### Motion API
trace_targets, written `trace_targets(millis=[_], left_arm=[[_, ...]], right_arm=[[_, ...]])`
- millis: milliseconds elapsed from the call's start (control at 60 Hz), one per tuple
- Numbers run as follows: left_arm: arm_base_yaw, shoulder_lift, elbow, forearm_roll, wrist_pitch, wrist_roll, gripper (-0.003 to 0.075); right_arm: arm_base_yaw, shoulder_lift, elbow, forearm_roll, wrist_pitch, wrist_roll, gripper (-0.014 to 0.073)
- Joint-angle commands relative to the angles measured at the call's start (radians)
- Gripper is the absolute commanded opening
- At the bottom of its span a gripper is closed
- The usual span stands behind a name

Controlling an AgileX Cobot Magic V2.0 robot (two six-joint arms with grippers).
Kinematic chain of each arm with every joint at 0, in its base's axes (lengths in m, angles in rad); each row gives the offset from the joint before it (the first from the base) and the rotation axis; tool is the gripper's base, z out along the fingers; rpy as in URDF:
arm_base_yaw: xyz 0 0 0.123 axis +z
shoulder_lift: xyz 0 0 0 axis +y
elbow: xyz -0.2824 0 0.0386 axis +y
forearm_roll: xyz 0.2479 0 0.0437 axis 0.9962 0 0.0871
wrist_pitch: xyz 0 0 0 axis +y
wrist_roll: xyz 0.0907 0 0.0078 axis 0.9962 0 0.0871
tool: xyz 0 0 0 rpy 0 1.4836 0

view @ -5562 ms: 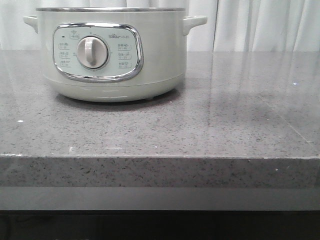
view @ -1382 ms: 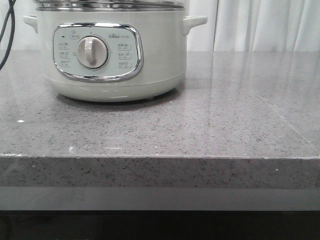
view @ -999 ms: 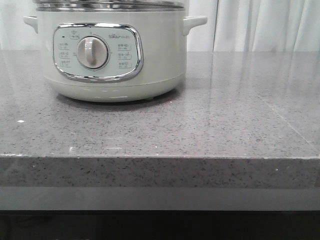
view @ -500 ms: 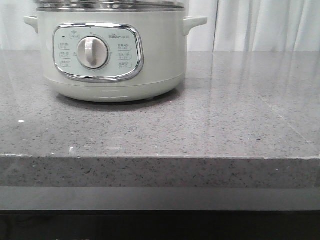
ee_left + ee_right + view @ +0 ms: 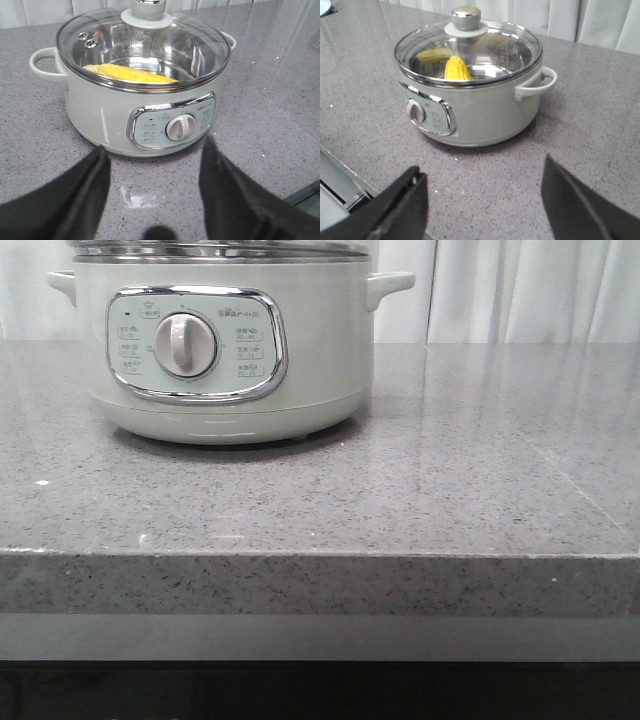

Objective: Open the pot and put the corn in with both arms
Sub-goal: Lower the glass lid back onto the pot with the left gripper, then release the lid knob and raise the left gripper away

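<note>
The pale-green pot [image 5: 225, 350] stands at the back left of the grey counter, its glass lid [image 5: 145, 40] seated on the steel rim. It shows in the left wrist view [image 5: 120, 120] and in the right wrist view [image 5: 480, 115] too. The yellow corn [image 5: 132, 74] lies inside the pot under the lid, also seen through the glass in the right wrist view [image 5: 456, 68]. My left gripper [image 5: 152, 152] is open and empty above the counter, in front of the pot's dial. My right gripper [image 5: 482, 177] is open and empty, back from the pot. Neither gripper shows in the front view.
The grey speckled counter [image 5: 420, 490] has its front edge [image 5: 320, 555] close to the camera. White curtains [image 5: 520, 290] hang behind it. A pot side handle [image 5: 537, 85] sticks out toward my right gripper's side. A white smudge [image 5: 137, 200] marks the counter between the left fingers.
At 5.6 s ago the pot's rim showed without the lid's edge; since 1.4 s ago the lid sits on it. A dark cable at the upper left has gone from the front view.
</note>
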Motion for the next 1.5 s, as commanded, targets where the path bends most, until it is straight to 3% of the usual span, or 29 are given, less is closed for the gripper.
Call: trace_targets(millis=[0, 200, 300, 833, 966, 1216, 1482], left_arm=[[-0.005, 0.0, -0.024, 0.012, -0.091, -0.003, 0.0261], [-0.005, 0.0, -0.024, 0.047, -0.099, -0.003, -0.0009], [-0.005, 0.0, -0.024, 0.048, -0.099, -0.003, -0.002], [-0.007, -0.005, -0.021, 0.046, -0.097, -0.003, -0.002], [0.012, -0.045, 0.021, 0.055, -0.16, -0.003, -0.002], [0.191, -0.262, 0.281, 0.05, -0.383, -0.003, -0.002], [0.333, -0.525, 0.579, 0.043, -0.504, -0.003, -0.002]], right_arm=[[-0.002, -0.004, -0.027, -0.007, -0.042, -0.01, 0.034], [-0.002, -0.004, -0.027, -0.007, -0.017, -0.01, -0.0025], [-0.002, -0.004, -0.027, -0.007, -0.015, -0.01, -0.0125], [-0.002, -0.004, -0.027, -0.007, -0.015, -0.01, -0.0119], [-0.002, -0.004, -0.027, -0.007, -0.015, -0.01, -0.0119], [-0.002, -0.004, -0.027, -0.007, -0.016, -0.01, -0.012], [-0.002, -0.004, -0.027, -0.007, -0.015, -0.01, -0.012]])
